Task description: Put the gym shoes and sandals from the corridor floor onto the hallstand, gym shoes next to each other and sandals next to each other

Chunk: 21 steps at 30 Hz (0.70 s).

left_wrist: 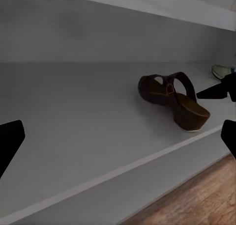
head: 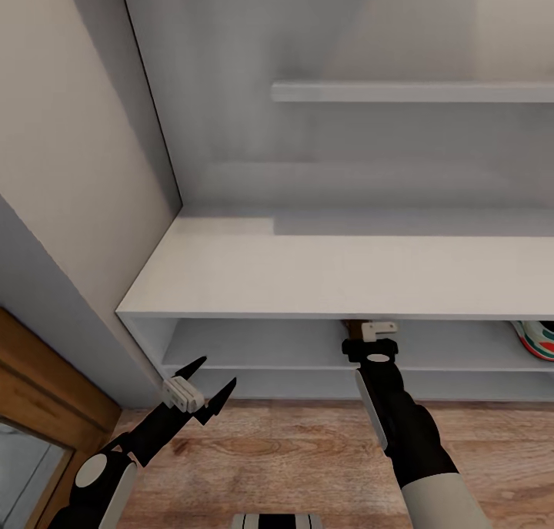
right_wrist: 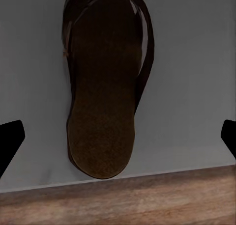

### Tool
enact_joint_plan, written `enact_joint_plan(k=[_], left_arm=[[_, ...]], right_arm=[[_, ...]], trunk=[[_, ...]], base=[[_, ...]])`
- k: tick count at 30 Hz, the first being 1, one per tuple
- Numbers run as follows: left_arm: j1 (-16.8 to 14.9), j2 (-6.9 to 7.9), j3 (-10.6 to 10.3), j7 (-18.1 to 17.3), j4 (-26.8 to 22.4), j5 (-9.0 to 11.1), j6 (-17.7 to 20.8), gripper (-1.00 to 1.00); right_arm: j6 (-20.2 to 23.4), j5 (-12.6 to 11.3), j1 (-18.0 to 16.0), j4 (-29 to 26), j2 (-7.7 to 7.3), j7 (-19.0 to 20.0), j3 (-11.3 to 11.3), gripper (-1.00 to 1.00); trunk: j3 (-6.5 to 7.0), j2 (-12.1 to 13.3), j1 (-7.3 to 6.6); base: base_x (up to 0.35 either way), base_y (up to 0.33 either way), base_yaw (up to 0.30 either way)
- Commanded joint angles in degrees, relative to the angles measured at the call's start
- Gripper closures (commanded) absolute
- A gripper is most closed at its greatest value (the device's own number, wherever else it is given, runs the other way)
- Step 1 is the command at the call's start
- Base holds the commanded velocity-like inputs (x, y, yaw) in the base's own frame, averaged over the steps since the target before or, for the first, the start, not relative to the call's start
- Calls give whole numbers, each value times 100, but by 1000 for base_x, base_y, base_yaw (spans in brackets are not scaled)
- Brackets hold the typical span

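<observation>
Door frame (head: 31, 390) in brown wood sits far left, cut off by the picture edge. Next, left gripper (head: 201, 387): hovering over the corridor floor (head: 292, 452) in front of the hallstand (head: 338, 275), fingers spread wide, nothing between them. Its wrist camera looks along a shelf and catches what the head view can't: one sandal (left_wrist: 173, 98) lying flat on that shelf, well beyond the fingertips, heel toward the front edge. Same view shows a sliver of a gym shoe (left_wrist: 222, 71) further along, mostly cut off at the frame edge.

Right gripper (head: 371, 336) next: tips tucked under the hallstand's flat top in the head view, so that view hides the fingers. Right wrist view sorts it: the dark fingertips (right_wrist: 11, 139) sit at opposite edges of the frame, wide apart, the sandal (right_wrist: 104, 82) centred between and ahead of them, not touched. Toe end is cropped. Footbed looks dark brown here; strap pattern too blurred to read. Sandal is on the shelf, heel just short of the front lip, floor planks beyond.

Far right of the head view: gym shoe (head: 536, 338) on the upper open shelf, only its heel showing, rest out of frame. Second sandal and second gym shoe: can't tell.
</observation>
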Motion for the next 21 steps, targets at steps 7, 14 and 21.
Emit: enact_joint_plan(k=[7,14,21], left_arm=[[0,0,-2,0,-1,-3,0,-100],[0,0,0,0,0,-2,0,-100],[0,0,0,0,0,-1,0,-100]], right_arm=[[-3,0,-2,3,0,2,-3,-100],[-3,0,-4,4,0,3,-14,-100],[-4,0,-4,4,0,3,-20,-100]], trunk=[[0,0,0],[0,0,0],[0,0,0]], base=[[0,0,0],[0,0,0],[0,0,0]])
